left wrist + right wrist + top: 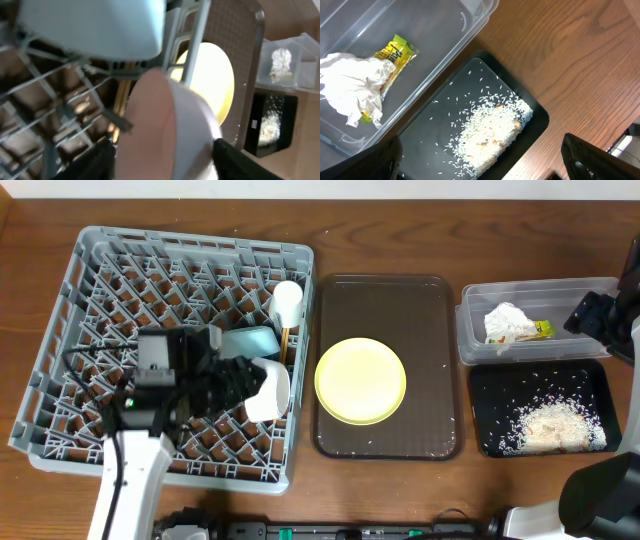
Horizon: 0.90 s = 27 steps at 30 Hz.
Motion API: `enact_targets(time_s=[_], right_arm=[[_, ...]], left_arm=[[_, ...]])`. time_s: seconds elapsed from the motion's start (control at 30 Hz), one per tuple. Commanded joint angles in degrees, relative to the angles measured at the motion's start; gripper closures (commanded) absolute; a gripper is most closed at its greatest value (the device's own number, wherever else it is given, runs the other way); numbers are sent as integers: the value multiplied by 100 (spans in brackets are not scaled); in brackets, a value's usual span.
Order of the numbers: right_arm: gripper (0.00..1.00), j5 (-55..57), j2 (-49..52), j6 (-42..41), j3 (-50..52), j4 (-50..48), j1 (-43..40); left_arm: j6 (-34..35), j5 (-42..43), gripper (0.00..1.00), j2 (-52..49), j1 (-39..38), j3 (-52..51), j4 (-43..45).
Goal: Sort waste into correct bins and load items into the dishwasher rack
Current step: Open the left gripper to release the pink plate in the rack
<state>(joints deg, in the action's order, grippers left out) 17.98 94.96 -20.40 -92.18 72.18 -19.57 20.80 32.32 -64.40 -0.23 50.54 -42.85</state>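
Gripping white bowl (pixel 272 386) | left gripper (pixel 165 167) at dishwasher rack (pixel 302 330) right wall | right gripper (pixel 480 162) spread, empty

The left arm (pixel 130 470) reaches in from the near left edge, wrist turned right. Its pincer (pixel 248 386) has a finger (pixel 95 162) on each side of the bowl (pixel 170 135). The right arm (pixel 618 305) hangs at the far right, its pincer (pixel 481 147) pointing down, fingers spread wide.
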Motion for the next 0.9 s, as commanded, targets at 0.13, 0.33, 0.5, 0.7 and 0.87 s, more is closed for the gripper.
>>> enact_targets(time_s=[0.13, 0.33, 0.5, 0.7, 0.87], right_arm=[[1, 59, -94, -76, -26, 4, -61], [1, 59, -94, -76, -26, 4, -61], [1, 59, -94, -76, -26, 4, -61], [1, 59, -94, -76, -26, 4, -61], [1, 59, -94, -76, -26, 4, -61]], left_arm=[[-168, 595, 66, -321, -15, 44, 249], [-164, 776, 80, -61, -15, 157, 374], [52, 811, 81, 48, 72, 254, 378], [531, 2184, 81, 83, 378, 302, 835], [870, 3130, 81, 81, 824, 299, 894]])
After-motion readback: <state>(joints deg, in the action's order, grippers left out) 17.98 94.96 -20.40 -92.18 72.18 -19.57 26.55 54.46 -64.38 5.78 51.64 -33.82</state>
